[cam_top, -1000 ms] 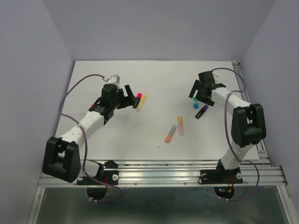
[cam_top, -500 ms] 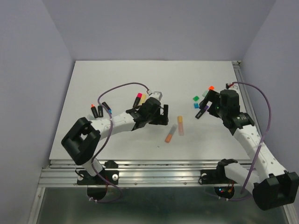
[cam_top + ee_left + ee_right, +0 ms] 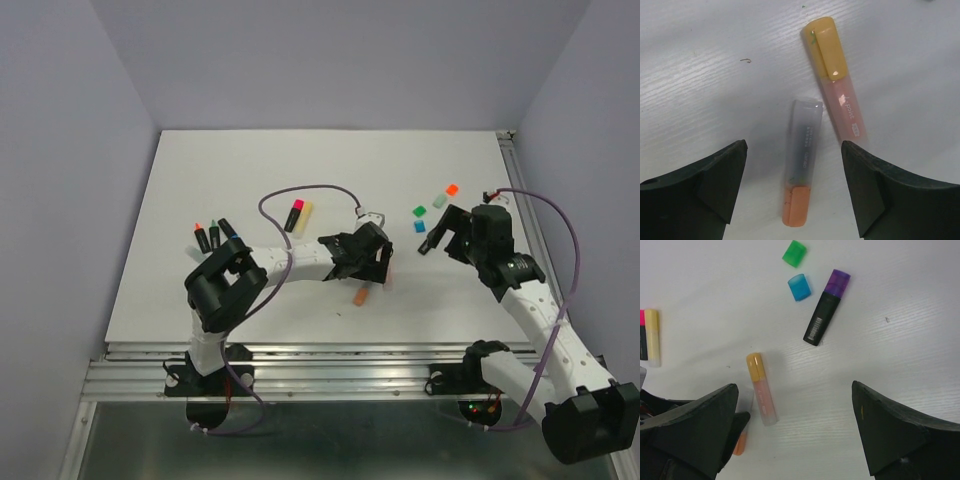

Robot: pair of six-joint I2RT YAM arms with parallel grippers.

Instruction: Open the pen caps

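My left gripper (image 3: 366, 266) is open and low over the table. A grey pen (image 3: 803, 145) with an orange cap (image 3: 796, 205) lies between its fingers, untouched. Just right of it lies a pink pen (image 3: 845, 112) with a yellow cap (image 3: 825, 47). My right gripper (image 3: 447, 233) is open and empty above a black pen (image 3: 821, 322) with a purple cap (image 3: 838, 281). Loose blue (image 3: 799, 287) and green (image 3: 794, 253) caps lie beside that pen. Mint (image 3: 439, 201) and orange (image 3: 452, 189) caps lie farther back.
Two capped pens, pink and yellow (image 3: 298, 215), lie side by side behind the left arm. Three black pen bodies with bare tips (image 3: 214, 235) lie at the left. The table's right rail (image 3: 530, 220) runs close behind the right gripper.
My left gripper has swung right from the pink and yellow pens to the middle, over the orange-capped pen. My right arm has swung outward and its gripper has drawn slightly nearer.
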